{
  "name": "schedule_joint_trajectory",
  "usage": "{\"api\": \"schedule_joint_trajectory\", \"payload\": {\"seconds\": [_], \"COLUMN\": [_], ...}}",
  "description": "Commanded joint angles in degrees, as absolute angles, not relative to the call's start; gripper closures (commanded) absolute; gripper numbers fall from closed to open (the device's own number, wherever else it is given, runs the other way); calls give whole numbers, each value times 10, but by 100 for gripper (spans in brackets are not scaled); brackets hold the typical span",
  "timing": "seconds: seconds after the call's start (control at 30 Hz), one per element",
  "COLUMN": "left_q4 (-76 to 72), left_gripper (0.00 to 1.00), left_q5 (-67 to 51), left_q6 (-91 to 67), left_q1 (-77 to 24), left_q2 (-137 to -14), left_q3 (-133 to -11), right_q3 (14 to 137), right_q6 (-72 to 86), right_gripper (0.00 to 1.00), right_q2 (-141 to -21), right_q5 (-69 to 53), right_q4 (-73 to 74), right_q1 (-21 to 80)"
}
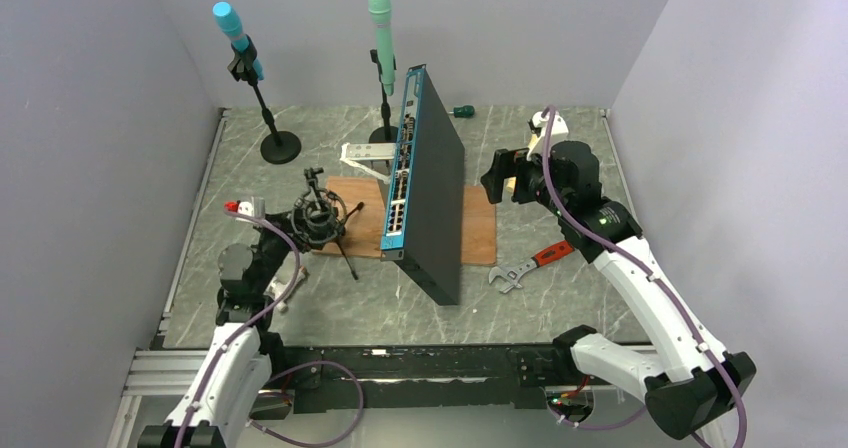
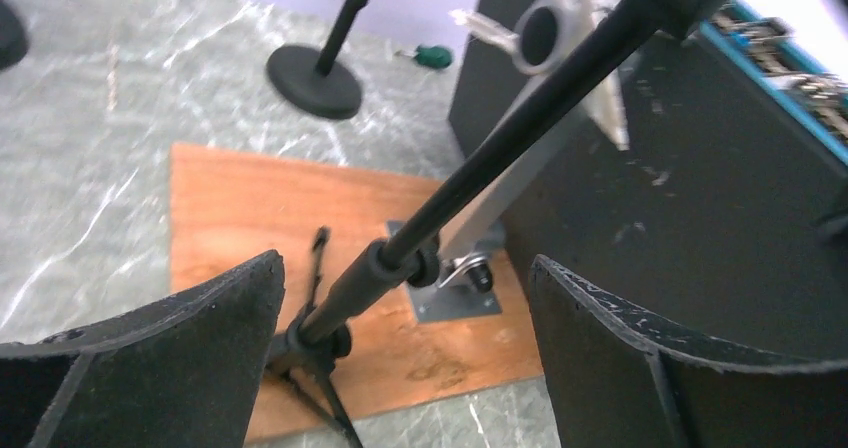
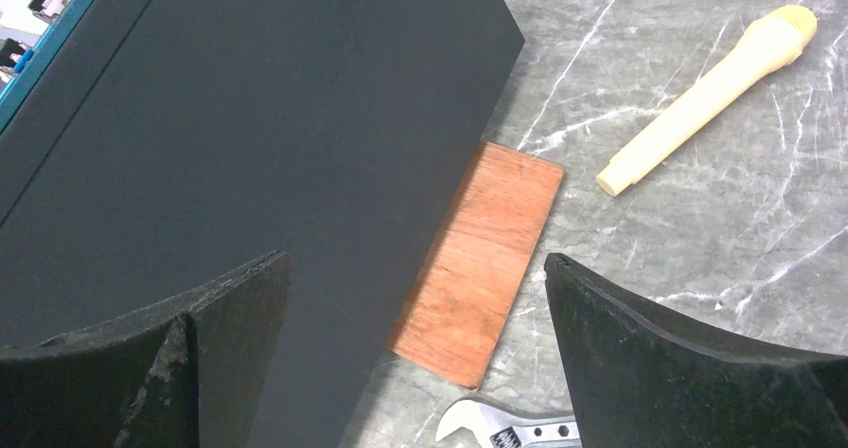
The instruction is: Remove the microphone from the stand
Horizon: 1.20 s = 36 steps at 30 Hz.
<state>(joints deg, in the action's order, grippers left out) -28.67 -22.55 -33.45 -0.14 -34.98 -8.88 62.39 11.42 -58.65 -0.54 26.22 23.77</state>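
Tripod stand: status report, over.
Left gripper open, jaws straddling black tripod stand. Right gripper open, empty. Cream microphone lying on grey marble table. Upright black network switch between arms.

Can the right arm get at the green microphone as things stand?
Probably not directly: the upright network switch stands between the right gripper and the green microphone. It would likely need to go over it.

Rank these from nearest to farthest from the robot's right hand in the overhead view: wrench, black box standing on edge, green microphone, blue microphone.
1. The black box, just left of the right hand.
2. The wrench, on the table nearer the arm bases.
3. The green microphone, on its stand, back middle.
4. The blue microphone, on its stand, back left.
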Motion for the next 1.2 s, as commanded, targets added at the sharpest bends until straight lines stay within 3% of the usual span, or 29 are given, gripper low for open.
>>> {"api": "schedule_joint_trajectory", "payload": {"seconds": [0.0, 0.33, 0.67, 0.7, 0.8, 0.83, 1.0, 1.17], "left_q4": [-449, -452, -498, -511, -498, -480, -363, -191], "left_gripper": [5, 17, 41, 46, 80, 86, 100, 100], "left_q5": [-222, -202, -216, -218, -213, -208, -188, -194], "left_q6": [-312, -176, -141, -140, -131, -128, -104, -68], "left_q1": [-23, -74, -76, -76, -77, -77, -77, -77], "left_q2": [-363, -451, -535, -541, -543, -536, -466, -410], "left_q3": [-80, -142, -178, -179, -195, -201, -234, -328], "right_q3": [621, 619, 614, 613, 615, 615, 621, 654], "right_q6": [106, 107, 111, 111, 114, 115, 116, 122], "right_gripper": [0, 0, 0, 0, 0, 0, 0, 0], "right_q2": [-571, -547, -541, -541, -541, -541, -540, -551], "right_q5": [-15, -18, -21, -21, -24, -26, -31, -50], "right_q4": [228, 227, 228, 228, 231, 233, 241, 256], "right_q1": [240, 239, 240, 240, 239, 240, 240, 240]}}
